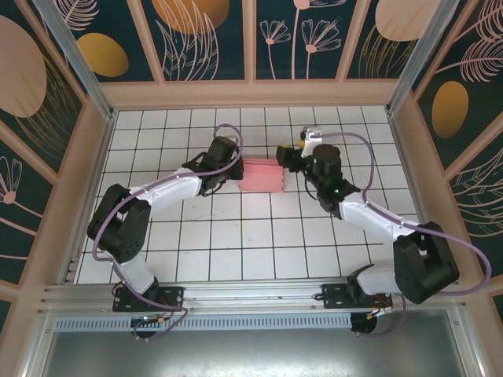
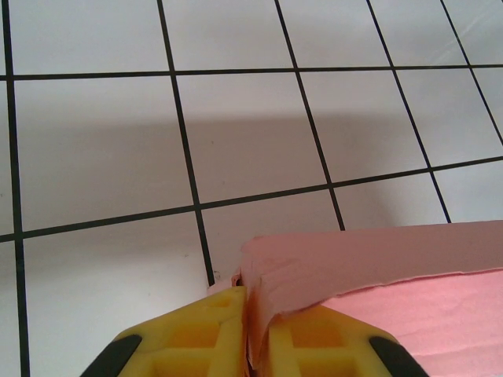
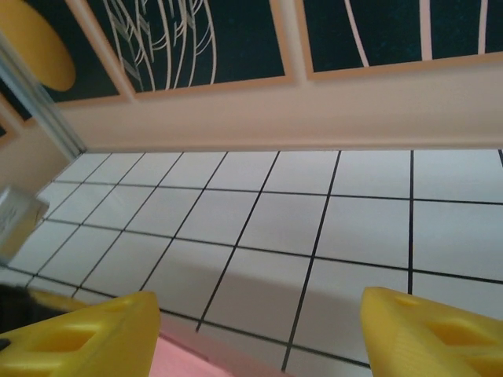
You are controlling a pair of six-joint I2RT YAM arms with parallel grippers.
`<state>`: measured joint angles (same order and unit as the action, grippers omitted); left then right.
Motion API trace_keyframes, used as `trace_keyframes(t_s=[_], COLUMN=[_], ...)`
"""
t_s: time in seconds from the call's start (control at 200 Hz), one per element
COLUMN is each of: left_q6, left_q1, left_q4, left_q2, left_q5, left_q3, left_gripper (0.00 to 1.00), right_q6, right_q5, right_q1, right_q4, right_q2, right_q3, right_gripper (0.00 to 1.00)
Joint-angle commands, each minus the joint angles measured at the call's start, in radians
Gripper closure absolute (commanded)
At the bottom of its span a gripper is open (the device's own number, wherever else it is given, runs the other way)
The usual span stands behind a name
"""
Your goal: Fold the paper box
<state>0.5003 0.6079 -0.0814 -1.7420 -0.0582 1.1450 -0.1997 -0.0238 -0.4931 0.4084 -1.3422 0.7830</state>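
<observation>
The white tiled table [image 1: 236,243] carries just the box [image 1: 261,176], which lies a little above the middle of the top view, its gripped edge well above the tiles, between the two arms. The left hand [image 1: 233,168] is at the box's left end. In the left wrist view its yellow fingers [image 2: 196,338] are pressed nearly together on a thin pink edge at the bottom of the frame, and the card bows up and over to the right of the pinch. The right hand [image 1: 288,159] is moving well above the table near the box's right end. In its wrist view the fingers [image 3: 86,330] are spread wide with nothing between them, and a sliver of pink shows at the bottom edge. The main risk, as I judge it, is the card itself: it looks thin, so a pull or twist from the left pinch could crease it off its score line or tear the edge. With one end held, the light box may slide or swing on the smooth tiles instead of folding. If the right hand closes from here, it could miss the edge, or shove the box leftward and buckle it.
</observation>
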Motion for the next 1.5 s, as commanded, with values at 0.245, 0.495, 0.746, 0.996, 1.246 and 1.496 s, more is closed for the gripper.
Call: trace_keyframes(t_s=[0.245, 0.495, 0.746, 0.996, 1.246, 1.496], left_q6=[-0.009, -0.017, -0.049, 0.004, 0.082, 0.129], left_q1=[0.01, 0.011, 0.01, 0.009, -0.009, -0.029], left_q4=[-0.046, -0.052, -0.021, 0.037, 0.051, -0.024], left_q2=[-0.023, 0.001, 0.102, 0.155, 0.123, 0.034], left_q5=[-0.003, -0.012, 0.036, 0.136, 0.104, 0.082], left_q3=[-0.014, -0.021, -0.048, -0.034, 0.016, 0.042], left_gripper=[0.82, 0.65, 0.45, 0.28, 0.02, 0.34], right_q6=[-0.119, -0.156, -0.181, -0.184, -0.184, -0.182], right_q5=[0.035, 0.033, 0.039, 0.035, 0.042, 0.045], right_q1=[0.021, 0.007, 0.006, 0.007, 0.008, 0.009], right_q4=[-0.225, -0.176, -0.154, -0.149, -0.14, -0.126], right_q2=[-0.169, -0.219, -0.238, -0.252, -0.251, -0.231], right_q3=[0.156, 0.093, 0.055, 0.042, 0.022, -0.001], right_gripper=[0.32, 0.32, 0.32, 0.32, 0.32, 0.32])
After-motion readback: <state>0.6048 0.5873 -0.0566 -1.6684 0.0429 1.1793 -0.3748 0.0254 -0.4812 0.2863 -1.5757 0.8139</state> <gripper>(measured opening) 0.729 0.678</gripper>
